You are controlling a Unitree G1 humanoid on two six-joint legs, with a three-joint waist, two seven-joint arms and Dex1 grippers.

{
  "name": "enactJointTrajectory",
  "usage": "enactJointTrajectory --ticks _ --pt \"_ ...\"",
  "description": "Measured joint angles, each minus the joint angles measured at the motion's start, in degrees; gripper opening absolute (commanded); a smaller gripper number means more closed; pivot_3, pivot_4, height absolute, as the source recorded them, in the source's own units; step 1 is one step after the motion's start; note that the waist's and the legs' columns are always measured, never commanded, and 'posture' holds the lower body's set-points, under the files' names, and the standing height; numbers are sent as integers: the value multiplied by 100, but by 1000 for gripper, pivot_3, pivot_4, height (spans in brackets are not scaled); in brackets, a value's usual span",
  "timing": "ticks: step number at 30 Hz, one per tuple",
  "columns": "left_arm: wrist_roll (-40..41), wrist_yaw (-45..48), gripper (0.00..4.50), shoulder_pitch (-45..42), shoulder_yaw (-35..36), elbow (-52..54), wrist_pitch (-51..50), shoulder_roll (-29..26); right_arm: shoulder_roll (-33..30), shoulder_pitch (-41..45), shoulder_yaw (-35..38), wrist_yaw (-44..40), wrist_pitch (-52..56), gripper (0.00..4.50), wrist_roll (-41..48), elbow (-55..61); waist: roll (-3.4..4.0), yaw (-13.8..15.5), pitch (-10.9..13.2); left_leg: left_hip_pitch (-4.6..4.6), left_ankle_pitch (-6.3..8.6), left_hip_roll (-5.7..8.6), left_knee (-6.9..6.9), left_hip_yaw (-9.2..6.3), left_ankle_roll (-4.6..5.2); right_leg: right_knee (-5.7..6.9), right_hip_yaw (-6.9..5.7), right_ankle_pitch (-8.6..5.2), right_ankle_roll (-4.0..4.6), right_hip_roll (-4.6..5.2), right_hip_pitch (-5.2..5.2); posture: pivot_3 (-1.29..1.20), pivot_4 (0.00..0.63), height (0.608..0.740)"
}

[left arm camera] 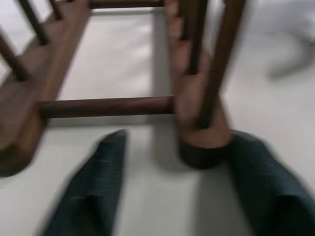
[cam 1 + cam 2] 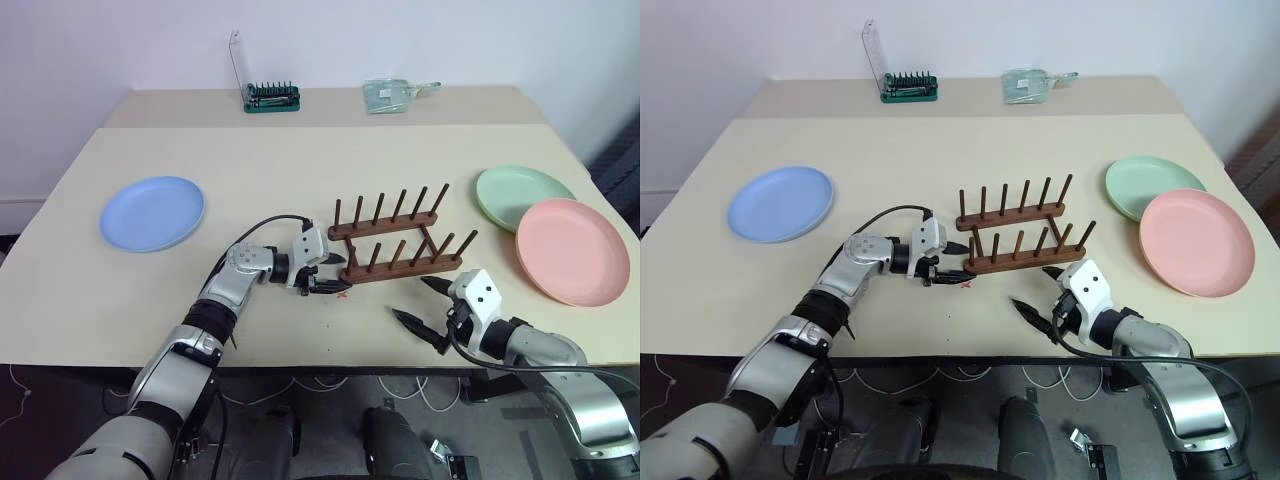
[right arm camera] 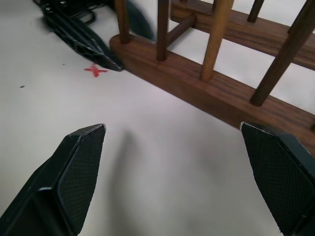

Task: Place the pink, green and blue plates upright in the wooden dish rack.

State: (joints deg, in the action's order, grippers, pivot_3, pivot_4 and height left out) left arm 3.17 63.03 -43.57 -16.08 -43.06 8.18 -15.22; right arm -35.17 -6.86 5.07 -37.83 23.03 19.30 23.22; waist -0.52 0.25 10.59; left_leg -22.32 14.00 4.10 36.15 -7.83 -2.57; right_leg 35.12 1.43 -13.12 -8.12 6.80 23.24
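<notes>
The right gripper [image 2: 424,306] hovers spread wide over the beige table [image 2: 270,160], just short of the wooden dish rack [image 2: 395,235]; the left gripper [image 2: 330,274] stands with its fingers parted astride the end of the rack's near rail, beside a red cross mark [image 3: 95,70]; the rack is empty. The pink plate [image 2: 572,249] and green plate [image 2: 523,196] lie flat, overlapping, at the right; the blue plate [image 2: 152,212] lies flat, well apart at the left. The plates look light, rigid and smooth; a pinch across the shallow rim seems the likeliest hold. A screwdriver bit holder [image 2: 272,97] sits at the far edge.
</notes>
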Motion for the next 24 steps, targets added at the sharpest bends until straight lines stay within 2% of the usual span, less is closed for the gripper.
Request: enactJointTrajectory --ticks 2,4,10,11,15,19,24 --pt "7 2 4200 115 24 240 -163 -147 -43 5 138 29 4 3968 -5 -2 1 -53 -1 5 0 -2 -3 0 0 5 0 0 0 -1 0 0 150 740" --pt "141 105 3284 428 134 736 -560 -344 -108 16 318 28 37 3142 9 -15 5 -140 -4 10 0 -6 -6 -1 0 10 0 0 1 -4 0 0 150 740" --pt "631 525 272 1511 259 2680 -1917 -1006 -355 17 471 -30 37 37 -142 -442 14 -149 -10 16 0 -8 -8 0 1 13 3 -1 3 -5 -3 0 150 740" --pt "649 550 47 1630 208 2926 -2066 -1020 -369 26 462 -38 35 0 -176 -475 15 -125 -10 13 0 -6 -6 1 1 10 3 -1 3 -3 -3 0 150 740" --pt "450 193 47 1875 -235 3677 -2454 -688 -513 318 258 65 38 0 -602 -846 16 -15 -11 6 1 2 3 1 1 0 3 0 3 3 -10 0 150 740" --pt "171 -390 47 1619 -498 3491 -2632 -190 -510 967 -135 296 33 0 -1111 -1322 14 27 -17 9 1 2 7 2 1 1 3 0 2 3 -12 0 150 740" --pt "-2 -964 47 1433 -545 3169 -2532 112 -369 1485 -421 545 -29 0 -1465 -1775 8 30 -43 13 0 2 7 2 1 0 3 0 2 3 -17 0 150 740"
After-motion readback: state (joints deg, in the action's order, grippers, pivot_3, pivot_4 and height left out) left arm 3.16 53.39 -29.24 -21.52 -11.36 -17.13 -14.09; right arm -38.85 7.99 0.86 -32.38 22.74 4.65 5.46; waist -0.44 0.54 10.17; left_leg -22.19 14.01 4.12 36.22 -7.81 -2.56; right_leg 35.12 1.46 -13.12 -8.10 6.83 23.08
